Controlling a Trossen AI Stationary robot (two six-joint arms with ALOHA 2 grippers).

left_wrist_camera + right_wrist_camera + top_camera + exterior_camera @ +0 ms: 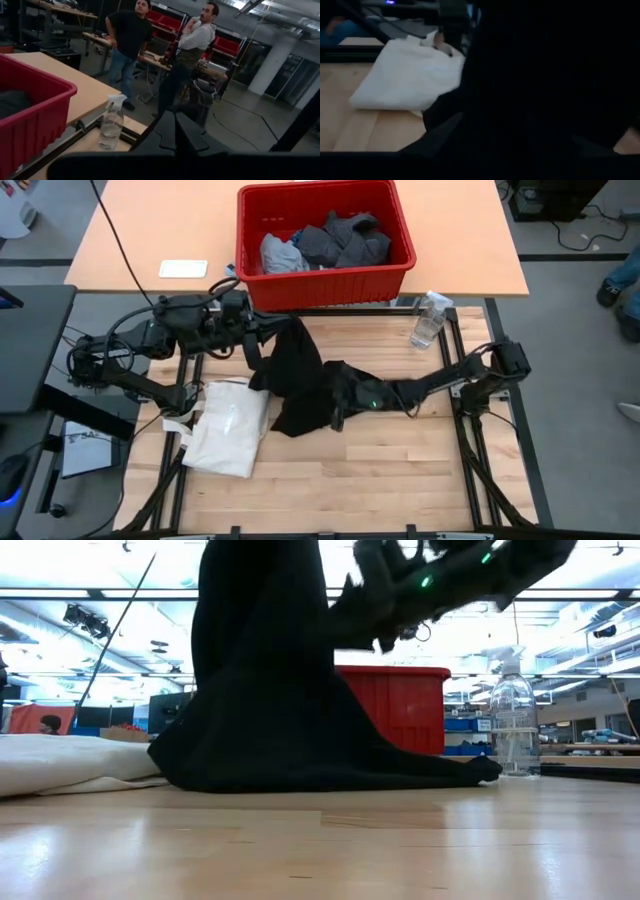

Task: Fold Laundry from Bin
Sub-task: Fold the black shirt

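Mid-table | black T-shirt [300,385] hangs btwn grippers | left gripper [268,330] pinches top edge | right gripper [338,395] fingers at cloth, part open | bin [320,275] behind

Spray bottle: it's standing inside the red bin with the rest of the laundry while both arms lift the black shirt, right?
Not quite. The spray bottle stands outside the red bin, on the wooden table just past the bin's right corner, as the high view shows. The remaining laundry lies in the bin, and only the left arm holds up the black shirt.
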